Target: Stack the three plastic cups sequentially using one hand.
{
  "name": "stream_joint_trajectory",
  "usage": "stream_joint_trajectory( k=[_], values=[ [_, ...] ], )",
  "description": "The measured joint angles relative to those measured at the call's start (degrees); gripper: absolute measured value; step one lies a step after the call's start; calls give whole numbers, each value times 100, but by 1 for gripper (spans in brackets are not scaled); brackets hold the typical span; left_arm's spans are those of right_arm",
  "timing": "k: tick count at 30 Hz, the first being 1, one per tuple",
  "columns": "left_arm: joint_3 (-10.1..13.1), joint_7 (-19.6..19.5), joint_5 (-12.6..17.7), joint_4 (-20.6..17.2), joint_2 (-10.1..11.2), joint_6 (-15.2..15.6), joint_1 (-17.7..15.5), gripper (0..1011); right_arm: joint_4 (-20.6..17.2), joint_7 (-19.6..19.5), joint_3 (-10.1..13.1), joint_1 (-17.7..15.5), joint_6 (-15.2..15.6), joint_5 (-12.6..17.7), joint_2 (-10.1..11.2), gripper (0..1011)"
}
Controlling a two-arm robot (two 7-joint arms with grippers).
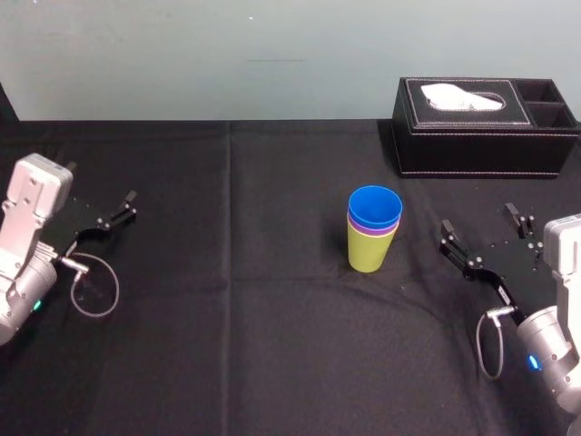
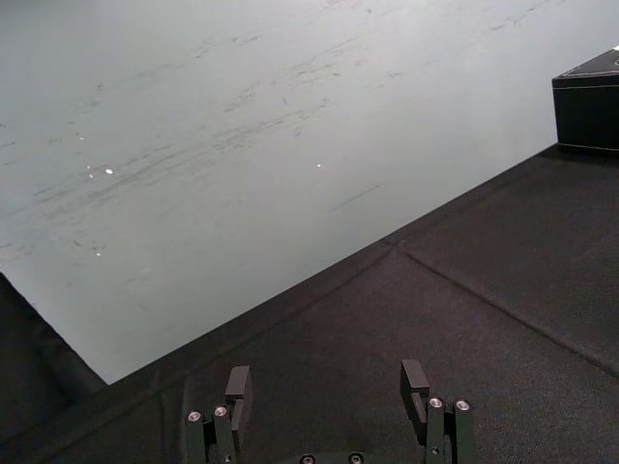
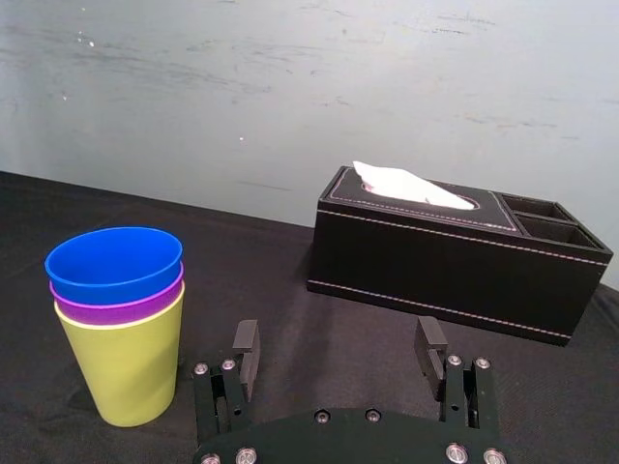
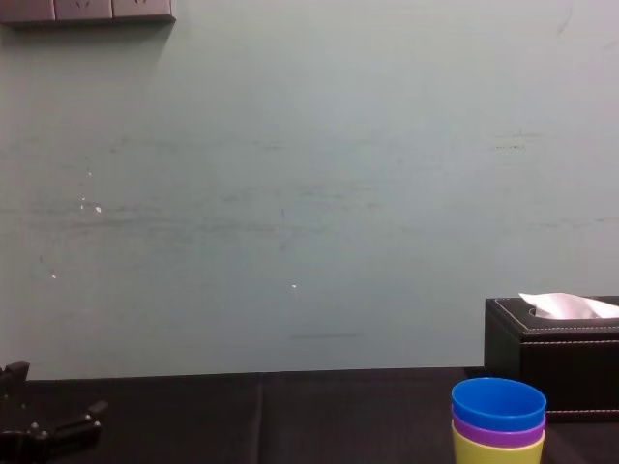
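The three plastic cups [image 1: 373,229] are nested into a single upright stack on the black-clothed worktop [image 1: 227,345], a little right of its middle. The right tool [image 1: 478,218] lies low over the cloth near the stack, on its right side. Its two black fingers [image 3: 246,340] are spread wide apart with nothing between them, and small screws show along their bases. It does not touch the cups.

From that tool outward, the yellow-green cup [image 1: 370,250] comes first. It forms the bottom of the stack, and its smooth tapered wall is the only one seen at full height. The purple cup [image 1: 373,224] sits inside it and shows as a narrow band at the rim. The blue cup [image 1: 375,204] sits on top, with its round mouth open upward. All three are plain, glossy and alike in size.

Behind the stack and to the right, a black tissue box [image 1: 481,127] with white stitching stands at the far edge by the pale wall [image 4: 290,193]. A white tissue [image 1: 463,96] pokes out of its top.

Well apart at the left edge of the worktop, the left tool [image 2: 327,387] rests idle, its fingers also parted and empty.
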Motion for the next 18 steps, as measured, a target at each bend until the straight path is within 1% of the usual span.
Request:
stream_joint_trajectory(
  k=[18],
  values=[
    [0,0,0,0,0,0,0,1011,-36,-12,9,-17,1,36,0,1002]
  ],
)
